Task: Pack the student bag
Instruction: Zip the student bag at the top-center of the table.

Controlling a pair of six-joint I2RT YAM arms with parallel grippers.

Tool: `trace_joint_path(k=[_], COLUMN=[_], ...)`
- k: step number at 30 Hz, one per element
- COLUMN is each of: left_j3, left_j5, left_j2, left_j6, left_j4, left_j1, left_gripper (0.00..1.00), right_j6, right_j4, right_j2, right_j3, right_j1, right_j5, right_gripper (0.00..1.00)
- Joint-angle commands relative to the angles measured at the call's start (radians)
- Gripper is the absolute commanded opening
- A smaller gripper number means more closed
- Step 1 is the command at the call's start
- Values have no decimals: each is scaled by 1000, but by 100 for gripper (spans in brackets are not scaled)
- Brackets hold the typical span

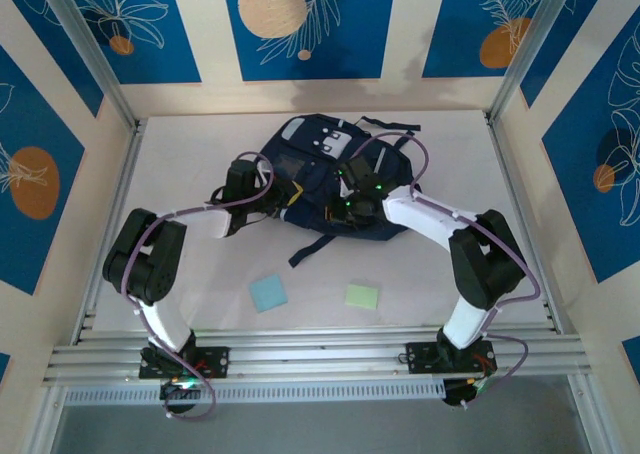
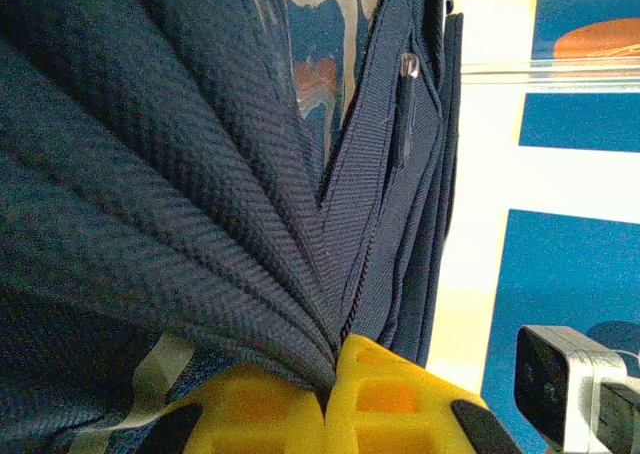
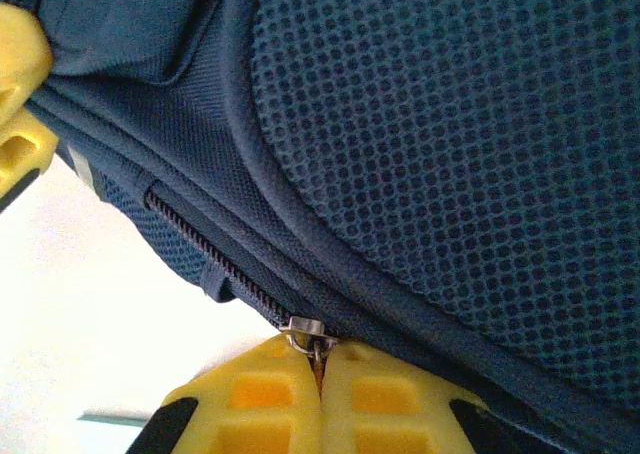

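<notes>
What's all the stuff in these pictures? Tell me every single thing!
backpack: one, dark navy, lying mid-table toward the back
paper square: one, light blue, flat on the table in front of the backpack
second paper square: one, light green, to the right of the blue one
zipper pull: one, silver, on the backpack's edge
table: one, white, under everything
wall panels: several, blue with orange circles, around the table
left gripper: one, yellow fingers, shut on a fold of backpack fabric
right gripper: one, yellow fingers, shut on the zipper pull
</notes>
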Motion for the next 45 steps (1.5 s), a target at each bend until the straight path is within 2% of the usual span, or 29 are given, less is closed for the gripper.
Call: trace_joint_path(k=[1,6,9,11,17,20,23,28,29,31,33,39,45], left_j3=[32,21,24,26,49,97,160,229,229,208,161,-25,-115], left_j5=[-95,-87,-91,-92,-81,-74,-69,-13,-3,9,10,-22,-69], left_j2=[-25,-37,-45,-47,-25,8,59,110,103,73,17,-154,-183], left_j6=[-6,-32,-23,-19,16,68,119,140,145,151,156,112,56], left_j4=[101,120,105,103,76,27,-20,-56,-72,-96,-118,-122,-77], left_j1=[77,88,91,95,134,156,176,181,178,176,170,126,22], left_gripper=[0,0,0,0,0,0,0,0,8,30,43,61,63], right_j6=[-114,-234,-264,-249,-242,-247,-240,-211,-203,-177,-149,-101,-35], right_j4=[-241,-361,-378,-380,-476,-519,-517,-395,-368,-311,-274,-216,-127], right_j2=[-29,8,3,-2,0,-13,-35,-43,-34,-10,24,117,163], right_j3=[-16,27,19,9,0,4,11,33,44,74,117,241,276], right_j1=[-29,-16,-30,-35,-68,-94,-105,-59,-46,-27,-10,26,70], right_j5=[72,220,116,116,263,297,236,-21,-70,-146,-206,-308,-403], right_gripper=[0,0,0,0,0,0,0,0,0,0,0,0,0])
